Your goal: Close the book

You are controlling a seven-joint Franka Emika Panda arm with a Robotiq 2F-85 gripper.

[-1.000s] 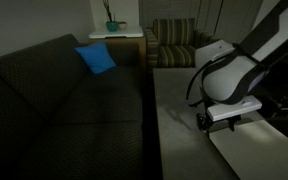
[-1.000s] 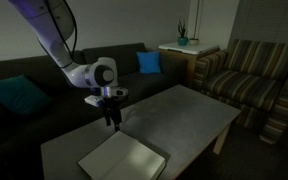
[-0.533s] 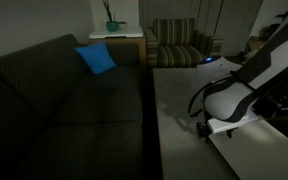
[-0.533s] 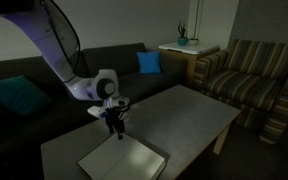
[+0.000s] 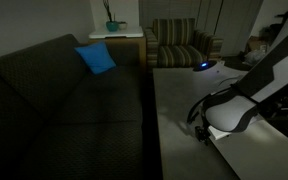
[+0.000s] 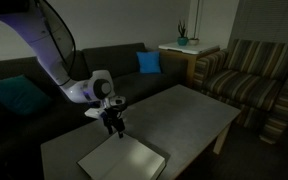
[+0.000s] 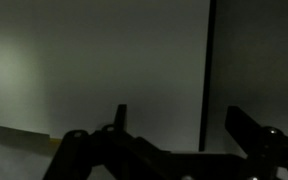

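The book (image 6: 124, 160) lies flat and open on the near end of the grey tabletop (image 6: 189, 112), pale and plain. It also shows in an exterior view (image 5: 246, 165) under the arm. My gripper (image 6: 114, 131) hangs fingers-down just above the book's far edge; in an exterior view (image 5: 204, 135) it is low over the table. In the wrist view my gripper (image 7: 182, 125) is open, with two dark fingers apart and nothing between them. Below them lies the pale page (image 7: 94, 70), bounded on its right by a dark vertical line.
A dark sofa (image 6: 44, 85) runs along the table's far side with a blue cushion (image 6: 149, 62) and a teal cushion (image 6: 14, 97). A striped armchair (image 6: 249, 75) and a side table with a plant (image 6: 182, 42) stand beyond.
My arm has come down and the gripper has dropped closer to the book's far edge. The book has not moved.
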